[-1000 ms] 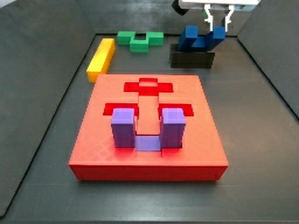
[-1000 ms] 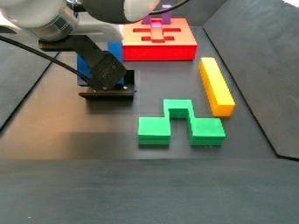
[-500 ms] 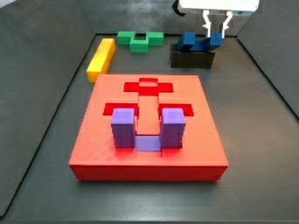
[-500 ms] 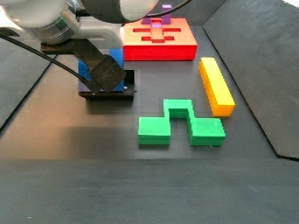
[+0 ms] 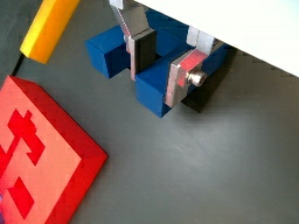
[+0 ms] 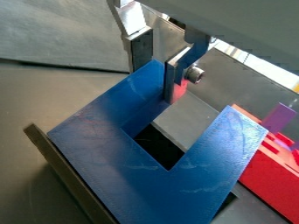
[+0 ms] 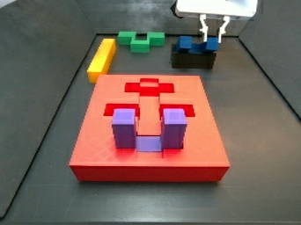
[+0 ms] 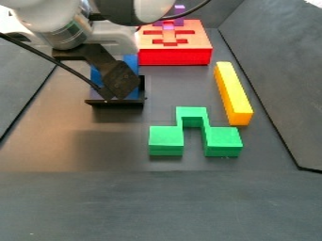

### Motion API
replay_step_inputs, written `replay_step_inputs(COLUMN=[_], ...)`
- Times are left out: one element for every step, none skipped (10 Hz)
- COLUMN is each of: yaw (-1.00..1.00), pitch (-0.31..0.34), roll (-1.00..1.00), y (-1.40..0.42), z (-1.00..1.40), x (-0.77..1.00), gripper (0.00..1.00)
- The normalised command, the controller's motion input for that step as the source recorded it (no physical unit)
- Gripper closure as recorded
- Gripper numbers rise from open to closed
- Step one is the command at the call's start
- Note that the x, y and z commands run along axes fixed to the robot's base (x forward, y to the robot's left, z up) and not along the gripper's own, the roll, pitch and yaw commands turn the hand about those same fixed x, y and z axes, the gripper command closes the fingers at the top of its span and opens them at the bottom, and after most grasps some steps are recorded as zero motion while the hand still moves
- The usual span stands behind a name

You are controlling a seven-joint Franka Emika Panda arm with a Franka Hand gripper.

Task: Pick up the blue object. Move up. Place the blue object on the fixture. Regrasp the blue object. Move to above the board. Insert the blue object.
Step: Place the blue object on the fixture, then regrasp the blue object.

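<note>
The dark blue U-shaped object (image 7: 195,42) rests on the black fixture (image 7: 194,59) at the far right of the floor. My gripper (image 7: 212,32) comes down from above and is shut on one prong. Both wrist views show that prong between the silver fingers of the gripper (image 5: 162,87) (image 6: 158,80), with the blue object (image 5: 111,48) (image 6: 128,122) spreading out below. In a side view my arm hides most of the blue object (image 8: 90,72) and of the fixture (image 8: 116,100). The red board (image 7: 147,149) (image 8: 171,55) lies apart from the fixture.
A purple U-shaped block (image 7: 150,130) stands in the board's near recess. A green block (image 7: 141,40) (image 8: 191,134) and a yellow bar (image 7: 102,58) (image 8: 232,92) lie on the dark floor. Raised dark walls (image 7: 265,79) edge the floor.
My gripper has come down with the blue object. The object hung tilted over the fixture a second ago and now sits on it.
</note>
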Motion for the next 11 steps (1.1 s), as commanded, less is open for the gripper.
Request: replay_step_inputs(yaw=[0.0, 0.0, 0.0, 0.0, 0.0, -0.18, -0.02, -0.01, -0.01, 0.0, 0.07], pitch=[0.0, 0.0, 0.0, 0.0, 0.0, 0.0, 0.149, 0.249, 0.303, 0.331, 0.469], roll=[0.01, 0.11, 0.11, 0.0, -0.01, -0.66, -0.75, -0.53, -0.38, -0.22, 0.51], y=[0.0, 0.0, 0.01, 0.0, 0.0, 0.25, 0.27, 0.2, 0.2, 0.17, -0.24], z=[0.0, 0.0, 0.0, 0.0, 0.0, 0.32, 0.7, 0.74, 0.78, 0.8, 0.64], x=[0.0, 0.0, 0.0, 0.0, 0.0, 0.17, 0.26, 0.19, 0.17, 0.1, 0.22], gripper=[1.0, 1.0, 1.0, 0.0, 0.0, 0.0, 0.0, 0.0, 0.0, 0.0, 0.0])
